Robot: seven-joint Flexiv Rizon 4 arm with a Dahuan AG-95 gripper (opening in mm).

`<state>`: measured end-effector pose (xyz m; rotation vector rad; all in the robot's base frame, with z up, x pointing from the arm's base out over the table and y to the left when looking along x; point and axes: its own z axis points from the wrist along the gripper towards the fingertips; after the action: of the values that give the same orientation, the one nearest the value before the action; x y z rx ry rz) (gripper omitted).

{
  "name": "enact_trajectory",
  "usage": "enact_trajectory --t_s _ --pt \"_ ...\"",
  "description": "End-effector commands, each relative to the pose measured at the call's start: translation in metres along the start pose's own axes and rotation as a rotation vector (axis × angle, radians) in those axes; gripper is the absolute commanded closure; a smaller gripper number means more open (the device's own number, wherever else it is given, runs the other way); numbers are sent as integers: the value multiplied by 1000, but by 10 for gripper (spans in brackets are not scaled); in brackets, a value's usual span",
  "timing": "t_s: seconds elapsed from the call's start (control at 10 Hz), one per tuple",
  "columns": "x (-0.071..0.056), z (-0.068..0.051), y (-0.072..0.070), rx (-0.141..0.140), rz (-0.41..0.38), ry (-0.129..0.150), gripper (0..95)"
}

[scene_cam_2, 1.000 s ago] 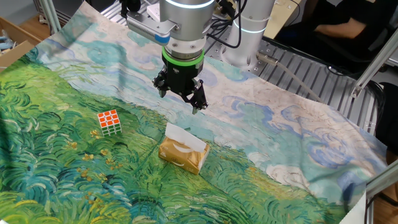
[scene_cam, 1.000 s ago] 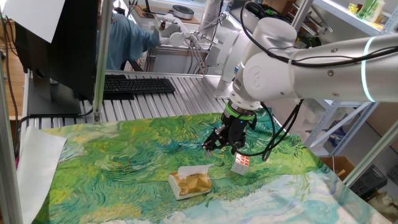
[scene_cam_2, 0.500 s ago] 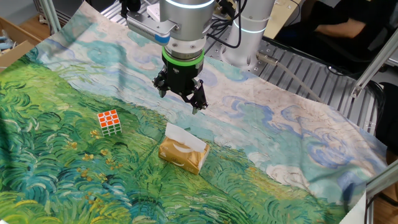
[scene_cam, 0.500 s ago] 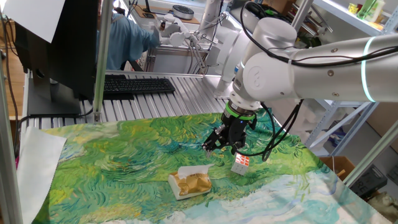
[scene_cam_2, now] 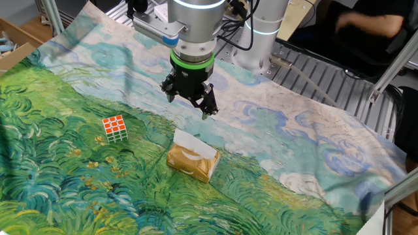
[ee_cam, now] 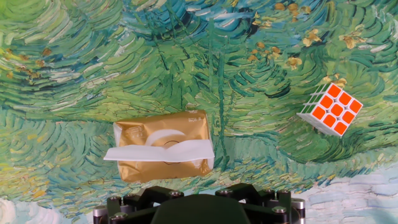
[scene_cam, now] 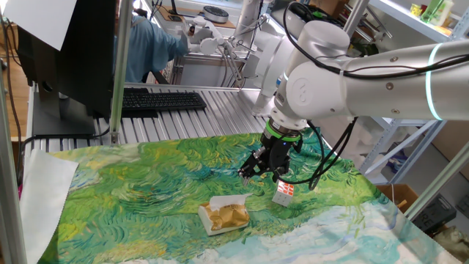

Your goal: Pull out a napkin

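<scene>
I hold the gripper spread wide, empty; I should descend squarely over the napkin on the gold tissue pack

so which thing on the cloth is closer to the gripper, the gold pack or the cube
The gold tissue pack, with the napkin sticking out, lies closest to the gripper. The cube sits farther off.

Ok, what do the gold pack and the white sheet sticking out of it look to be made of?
The gold pack looks like soft glossy plastic film: it shines and wrinkles. The napkin looks like thin matte paper tissue, limp and slightly folded where it lies across the pack's top.
</scene>
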<state>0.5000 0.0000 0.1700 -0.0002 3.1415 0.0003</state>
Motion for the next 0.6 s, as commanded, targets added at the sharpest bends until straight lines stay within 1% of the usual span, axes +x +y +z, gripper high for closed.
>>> enact_trajectory --t_s 0.1,0.6 --pt "0 0 0 29 375 -19 950" --pt "1 -3 1 26 375 -18 950"
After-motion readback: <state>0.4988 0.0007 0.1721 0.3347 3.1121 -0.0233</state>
